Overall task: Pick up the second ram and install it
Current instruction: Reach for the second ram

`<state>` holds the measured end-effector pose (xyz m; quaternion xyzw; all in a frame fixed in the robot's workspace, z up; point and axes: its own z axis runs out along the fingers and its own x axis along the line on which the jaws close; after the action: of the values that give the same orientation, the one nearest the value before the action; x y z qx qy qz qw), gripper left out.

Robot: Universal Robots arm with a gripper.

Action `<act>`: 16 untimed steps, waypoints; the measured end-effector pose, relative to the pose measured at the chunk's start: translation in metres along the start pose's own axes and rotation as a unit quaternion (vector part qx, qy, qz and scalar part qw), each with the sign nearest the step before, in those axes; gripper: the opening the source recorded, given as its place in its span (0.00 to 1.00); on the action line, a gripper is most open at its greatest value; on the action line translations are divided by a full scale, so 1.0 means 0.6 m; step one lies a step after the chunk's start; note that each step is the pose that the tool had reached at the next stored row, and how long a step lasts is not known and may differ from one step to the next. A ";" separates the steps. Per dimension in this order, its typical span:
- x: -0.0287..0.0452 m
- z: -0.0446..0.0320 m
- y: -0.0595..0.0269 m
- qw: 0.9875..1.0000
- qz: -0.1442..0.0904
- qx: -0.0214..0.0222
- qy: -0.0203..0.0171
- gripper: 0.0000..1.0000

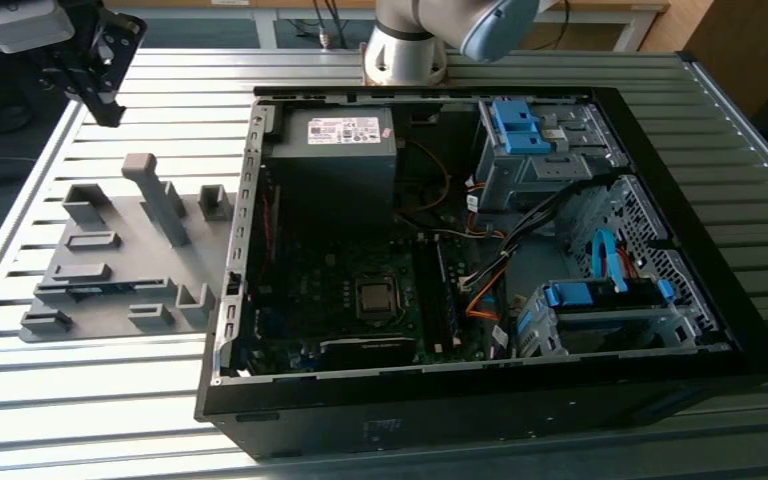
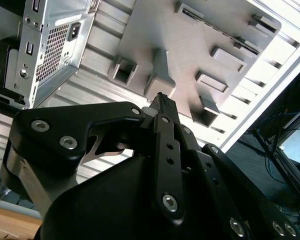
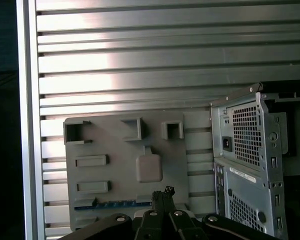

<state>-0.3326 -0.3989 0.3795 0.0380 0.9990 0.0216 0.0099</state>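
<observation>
Gripper (image 1: 105, 106), closed w/ nothing held, hung over table (image 1: 104, 400) corner, apart from holder tray (image 3: 117, 147); second ram (image 3: 115, 204) sat in slot along tray edge, PC case (image 1: 491, 425) nearby.

The table (image 1: 131, 420) is silvery with parallel ribs. The holder tray (image 1: 131, 262) is plain grey. The computer case (image 1: 491, 410) is black, its motherboard (image 1: 357, 262) dark green, its drive brackets (image 1: 518, 125) blue. A thin strip on the tray, perhaps the second ram (image 3: 115, 204), looks blue-green. The gripper (image 3: 163, 192) is black.
</observation>
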 end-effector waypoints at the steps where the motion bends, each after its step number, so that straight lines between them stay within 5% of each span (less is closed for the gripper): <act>1: 0.001 0.000 0.000 1.000 0.000 0.000 0.000 0.11; 16: 0.021 0.000 -0.002 1.000 0.000 0.000 0.000 0.11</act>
<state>-0.3450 -0.3989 0.3793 0.0380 0.9990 0.0216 0.0099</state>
